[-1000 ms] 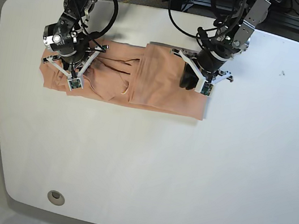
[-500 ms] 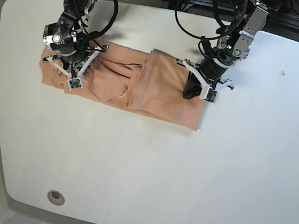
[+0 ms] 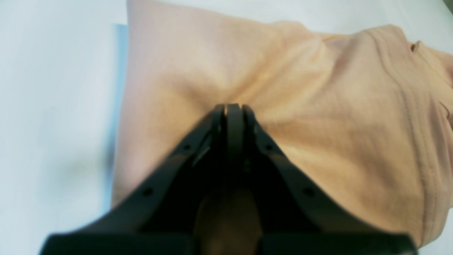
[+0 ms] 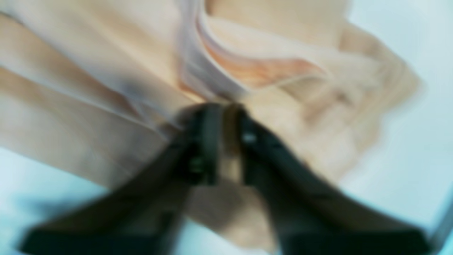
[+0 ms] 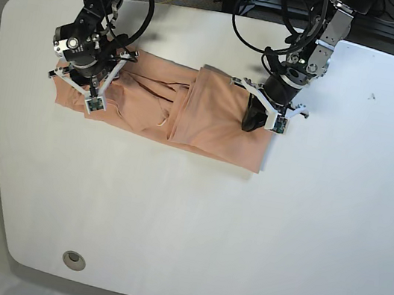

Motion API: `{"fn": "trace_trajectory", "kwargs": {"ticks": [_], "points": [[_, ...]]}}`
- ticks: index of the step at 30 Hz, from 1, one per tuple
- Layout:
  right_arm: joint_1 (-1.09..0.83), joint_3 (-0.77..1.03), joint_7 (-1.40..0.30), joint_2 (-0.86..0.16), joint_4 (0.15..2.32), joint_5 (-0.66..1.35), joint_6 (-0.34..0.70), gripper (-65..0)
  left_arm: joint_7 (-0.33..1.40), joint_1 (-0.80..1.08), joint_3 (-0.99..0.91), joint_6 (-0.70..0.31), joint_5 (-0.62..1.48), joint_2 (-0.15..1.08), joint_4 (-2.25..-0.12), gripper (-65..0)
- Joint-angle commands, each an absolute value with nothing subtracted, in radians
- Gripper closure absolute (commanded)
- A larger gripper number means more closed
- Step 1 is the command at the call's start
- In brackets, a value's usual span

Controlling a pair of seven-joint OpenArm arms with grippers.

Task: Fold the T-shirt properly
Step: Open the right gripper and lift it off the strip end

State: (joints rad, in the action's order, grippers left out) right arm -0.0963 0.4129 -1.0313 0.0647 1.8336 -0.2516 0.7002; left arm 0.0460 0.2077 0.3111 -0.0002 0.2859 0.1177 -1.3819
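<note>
- left gripper [image 3: 228,108] — i see it pinched tight on the t-shirt [image 5: 210,116], arm angled down over the cloth's right end
- right gripper [image 4: 226,109] — jaws slightly parted with fabric between, too blurred to call
- shirt lies partly folded on the table [image 5: 191,230]

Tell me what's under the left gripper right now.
The T-shirt lies under the left gripper, whose jaws are shut with fabric puckering toward the tips. White table surrounds the shirt. Whether cloth is pinched between the jaws is hidden by the fingers.
</note>
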Motion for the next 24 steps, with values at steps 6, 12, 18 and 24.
{"fn": "trace_trajectory", "kwargs": {"ticks": [6,12,18,24], "points": [[-0.071,0.417,-1.032,0.082,1.949,-0.243,0.698,-53.3,0.199,0.231,0.311,0.059,0.262,0.128,-1.348,-0.4],[-0.051,0.47,-1.032,0.088,1.952,-0.243,0.698,-52.9,0.2,0.231,0.311,0.059,0.262,0.128,-1.348,-0.4],[0.001,0.633,-1.032,0.139,1.951,-0.242,0.698,-53.2,0.2,0.231,0.311,0.059,0.262,0.131,-1.348,-0.4],[0.042,0.791,-1.036,0.147,1.945,-0.16,0.698,-53.2,0.202,0.231,0.311,0.059,0.262,0.13,-1.348,-0.4]]}}
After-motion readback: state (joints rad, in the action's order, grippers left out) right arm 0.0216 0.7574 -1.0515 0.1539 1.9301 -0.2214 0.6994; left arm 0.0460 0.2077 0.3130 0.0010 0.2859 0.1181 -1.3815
